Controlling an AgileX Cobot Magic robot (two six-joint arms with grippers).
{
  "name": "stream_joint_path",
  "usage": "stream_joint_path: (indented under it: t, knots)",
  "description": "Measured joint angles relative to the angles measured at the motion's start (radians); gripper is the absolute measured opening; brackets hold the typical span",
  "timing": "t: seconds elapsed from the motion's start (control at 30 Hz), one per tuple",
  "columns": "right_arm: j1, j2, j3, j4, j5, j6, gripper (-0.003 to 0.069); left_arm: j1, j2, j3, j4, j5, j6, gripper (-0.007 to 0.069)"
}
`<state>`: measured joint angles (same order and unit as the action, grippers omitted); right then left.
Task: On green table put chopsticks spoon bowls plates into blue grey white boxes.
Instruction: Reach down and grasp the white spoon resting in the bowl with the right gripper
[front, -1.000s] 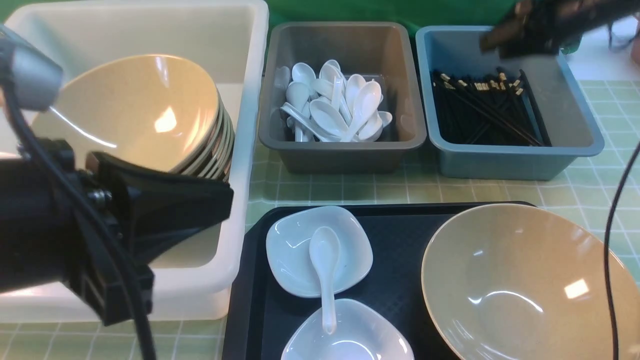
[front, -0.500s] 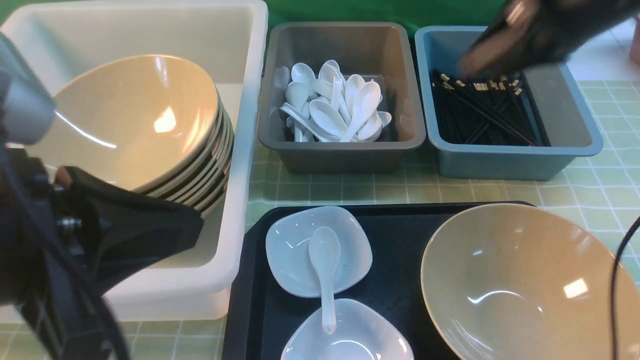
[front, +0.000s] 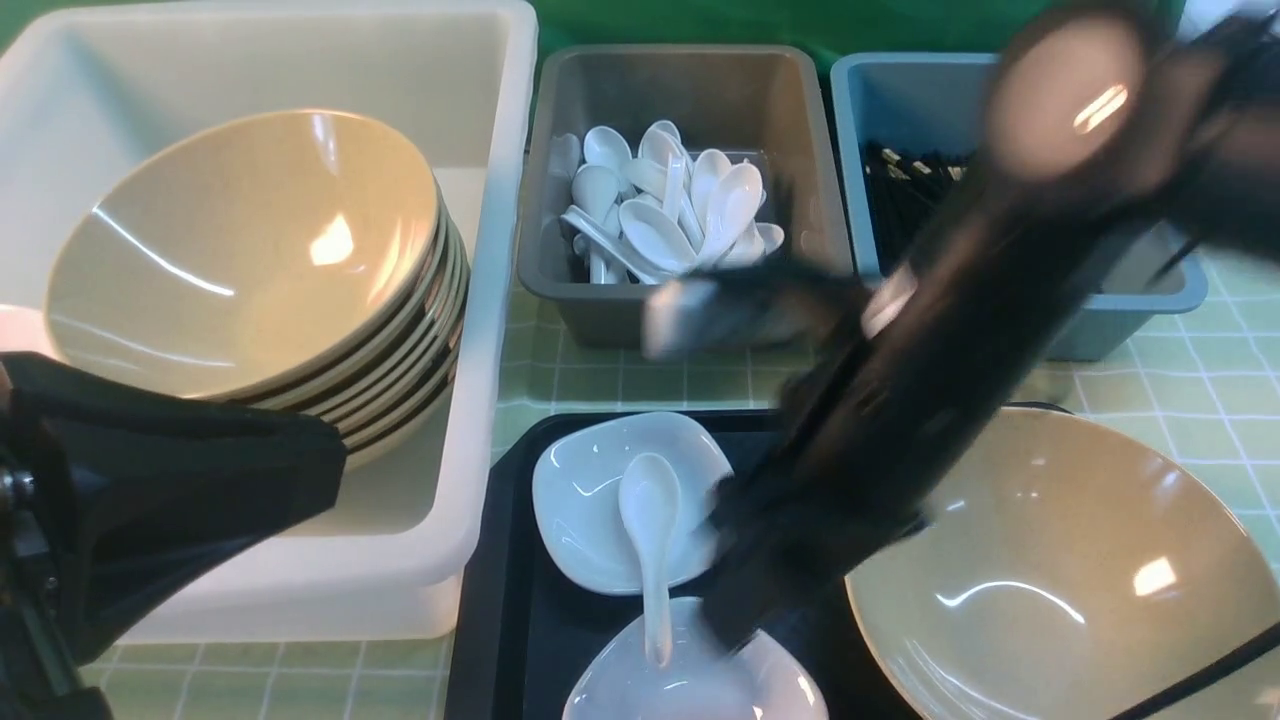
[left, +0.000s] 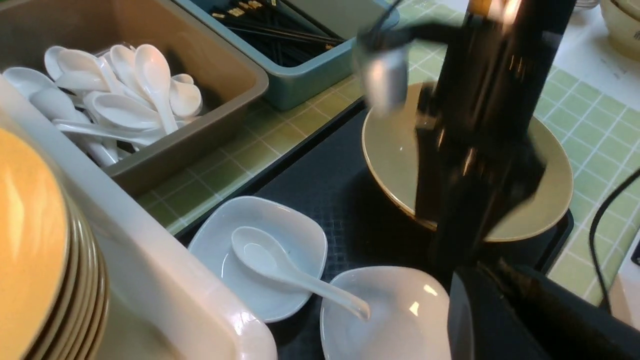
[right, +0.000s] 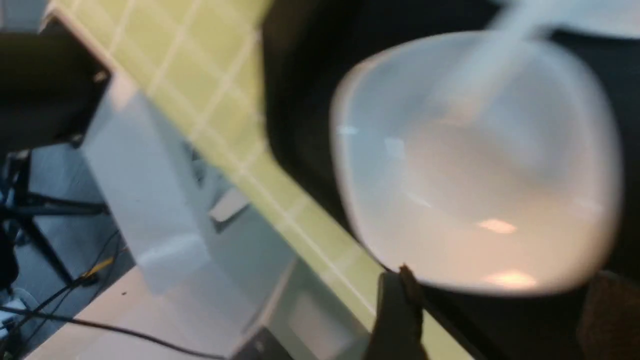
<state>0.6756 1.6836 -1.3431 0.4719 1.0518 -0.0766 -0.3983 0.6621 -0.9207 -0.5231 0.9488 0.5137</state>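
Observation:
A white spoon (front: 650, 520) lies across two white plates on the black tray, the far plate (front: 580, 500) and the near plate (front: 690, 690). My right gripper (front: 735, 605), blurred with motion, hangs open just over the near plate (right: 475, 160), nothing held. A tan bowl (front: 1080, 580) sits on the tray's right half. My left gripper (front: 330, 460) is shut and empty in front of the white box (front: 500, 200), which holds several stacked bowls (front: 250, 250). Chopsticks (front: 905, 175) lie in the blue box (front: 1150, 290).
The grey box (front: 690, 70) holds several white spoons. The black tray (front: 500, 600) lies on the green table (front: 650, 385) in front of the boxes. The right arm crosses diagonally over the tray and hides part of the blue box. A cable (front: 1200, 670) trails over the bowl's near edge.
The right arm has swung from above the blue box down and left to the near plate. The left gripper has dropped back toward the lower left, uncovering the stacked bowls.

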Motion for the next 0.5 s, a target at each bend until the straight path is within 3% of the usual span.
stream_joint_path:
  t: [0.1, 0.23, 0.5]
  knots:
    - [0.075, 0.076, -0.007, -0.048, -0.07, 0.092, 0.0468, 0.0, 0.0, 0.0, 0.0, 0.0, -0.004, -0.0001]
    - [0.095, 0.152, -0.029, -0.156, -0.132, 0.223, 0.0468, 0.0, 0.0, 0.0, 0.0, 0.018, -0.005, -0.0001]
    - [0.095, 0.219, -0.034, -0.181, -0.224, 0.283, 0.0468, 0.0, 0.0, 0.0, 0.0, 0.042, -0.005, -0.0001]
